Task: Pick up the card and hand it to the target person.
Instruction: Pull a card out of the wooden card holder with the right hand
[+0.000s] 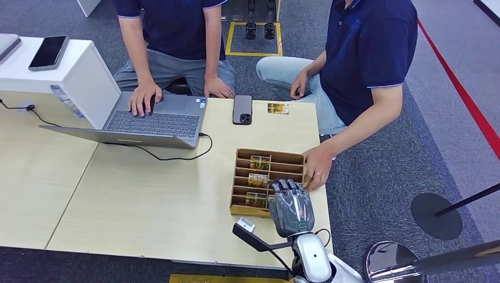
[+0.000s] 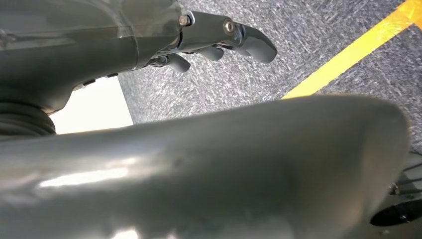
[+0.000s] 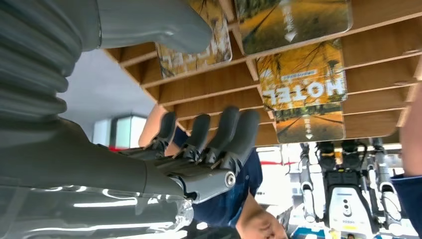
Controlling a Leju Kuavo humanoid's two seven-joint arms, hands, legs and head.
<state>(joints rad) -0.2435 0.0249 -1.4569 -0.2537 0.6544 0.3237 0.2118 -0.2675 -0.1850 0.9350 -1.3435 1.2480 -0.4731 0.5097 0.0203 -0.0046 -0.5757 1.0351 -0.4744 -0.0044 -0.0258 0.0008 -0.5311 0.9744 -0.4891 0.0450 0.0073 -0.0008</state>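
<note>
The right robot hand (image 1: pixel 290 203) hovers released over the wooden tray (image 1: pixel 288 158) at the counter's (image 1: pixel 147 206) 4 o'clock, reaching for a card (image 1: pixel 256 198). Next it must pinch one. The left robot hand (image 2: pixel 214 42) hangs open and unladen.

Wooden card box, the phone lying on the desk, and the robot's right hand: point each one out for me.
wooden card box (image 1: pixel 239 177): head view, on its left wall.
phone (image 1: pixel 242 109): head view, middle of its dark back.
right hand (image 1: pixel 290 206): head view, back of the hand, over the box's right side.
</note>
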